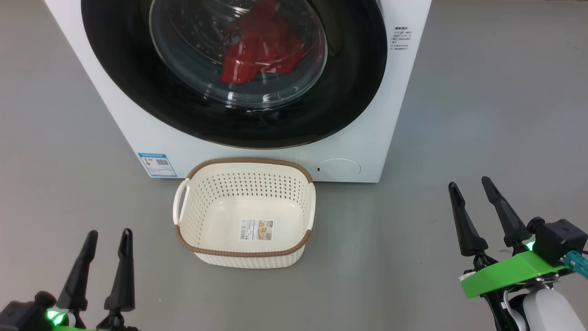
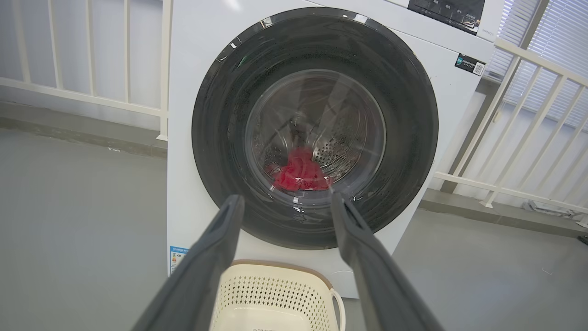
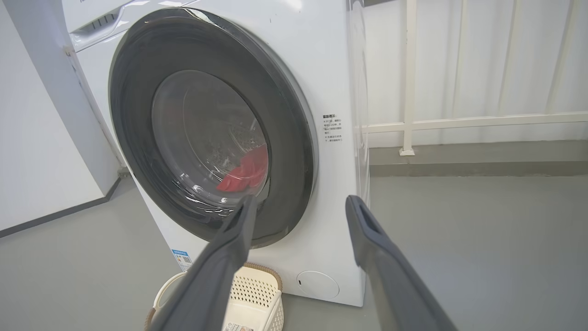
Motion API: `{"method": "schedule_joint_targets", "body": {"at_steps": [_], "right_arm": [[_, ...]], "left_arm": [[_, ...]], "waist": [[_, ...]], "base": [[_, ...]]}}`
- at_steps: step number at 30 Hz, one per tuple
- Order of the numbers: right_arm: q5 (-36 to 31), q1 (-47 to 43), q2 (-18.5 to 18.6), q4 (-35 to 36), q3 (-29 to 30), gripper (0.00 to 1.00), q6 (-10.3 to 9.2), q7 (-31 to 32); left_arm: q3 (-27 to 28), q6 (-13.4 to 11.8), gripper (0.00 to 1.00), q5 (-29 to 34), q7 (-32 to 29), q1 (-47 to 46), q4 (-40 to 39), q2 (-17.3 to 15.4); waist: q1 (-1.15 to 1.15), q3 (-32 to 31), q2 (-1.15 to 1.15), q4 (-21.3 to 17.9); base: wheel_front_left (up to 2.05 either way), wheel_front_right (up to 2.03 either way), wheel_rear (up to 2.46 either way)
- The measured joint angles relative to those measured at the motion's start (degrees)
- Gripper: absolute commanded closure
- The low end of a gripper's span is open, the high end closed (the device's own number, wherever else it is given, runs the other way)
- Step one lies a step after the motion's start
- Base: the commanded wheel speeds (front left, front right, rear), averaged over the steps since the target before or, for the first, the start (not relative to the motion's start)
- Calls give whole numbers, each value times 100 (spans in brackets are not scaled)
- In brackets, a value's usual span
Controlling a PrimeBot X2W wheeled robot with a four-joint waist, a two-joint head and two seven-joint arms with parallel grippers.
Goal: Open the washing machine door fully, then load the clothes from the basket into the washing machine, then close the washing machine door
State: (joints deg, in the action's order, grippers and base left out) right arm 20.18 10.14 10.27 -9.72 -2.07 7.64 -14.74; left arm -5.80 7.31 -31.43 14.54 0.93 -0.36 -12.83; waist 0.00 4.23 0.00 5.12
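Clothes (image 1: 262, 55) lie in the washing machine (image 1: 151, 142) behind its closed door (image 1: 128, 78). Just before it, the basket (image 1: 197, 207) shows a label sticker (image 1: 256, 229). Left gripper (image 1: 110, 233) and right gripper (image 1: 469, 183) are spread, grasping nothing.

— Where's the left tool (image 1: 110, 232)?
— Low on the left, its two dark fingers upright and spread wide.
— And the right tool (image 1: 469, 181)?
— Higher, on the right, fingers parted too, tilted leftward above its green wrist mount (image 1: 510, 272).
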Motion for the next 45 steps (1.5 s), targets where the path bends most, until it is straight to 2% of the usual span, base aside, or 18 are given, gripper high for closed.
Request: {"method": "schedule_joint_targets", "body": {"at_steps": [45], "right_arm": [[-43, -86, -26, -114, -20, 0, 0, 0]], "left_arm": [[-74, 0, 0, 7, 0, 19, -31, -13]], "waist": [[0, -130, 0, -2]], "base": [[0, 0, 0]]}}
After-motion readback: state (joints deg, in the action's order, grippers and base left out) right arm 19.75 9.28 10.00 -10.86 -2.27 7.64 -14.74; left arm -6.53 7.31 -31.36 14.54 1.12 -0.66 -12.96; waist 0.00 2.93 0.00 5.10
